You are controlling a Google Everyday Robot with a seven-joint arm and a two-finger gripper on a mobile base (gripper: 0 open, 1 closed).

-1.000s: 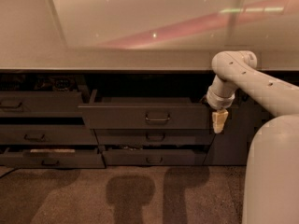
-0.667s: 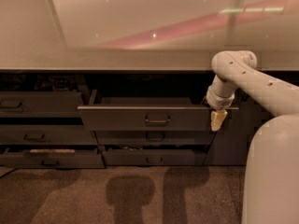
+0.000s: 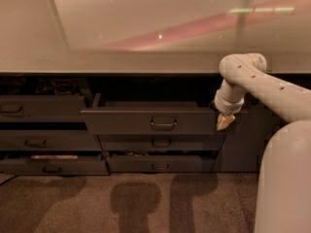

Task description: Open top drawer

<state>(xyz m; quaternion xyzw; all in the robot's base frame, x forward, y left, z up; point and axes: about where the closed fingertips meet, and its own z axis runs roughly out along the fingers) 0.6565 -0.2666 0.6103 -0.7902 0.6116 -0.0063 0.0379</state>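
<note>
Pale countertop (image 3: 146, 62) overhanging a dark cabinet bank, bare carpet (image 3: 97, 203) in front giving free room before the top drawer (image 3: 121, 123), pulled partway out under the counter edge, its front standing proud of the slimmer drawers (image 3: 194, 142) beneath and the left-hand drawers (image 3: 41, 108), loop handle (image 3: 163, 124) centred and untouched. At the drawer front's right end, just beside its corner and well apart from the handle, gripper (image 3: 225, 122) hanging tip-down from the pale arm (image 3: 262, 84), contact with the front not discernible. Nothing seen in its grasp; how wide the tool stands, not readable.
</note>
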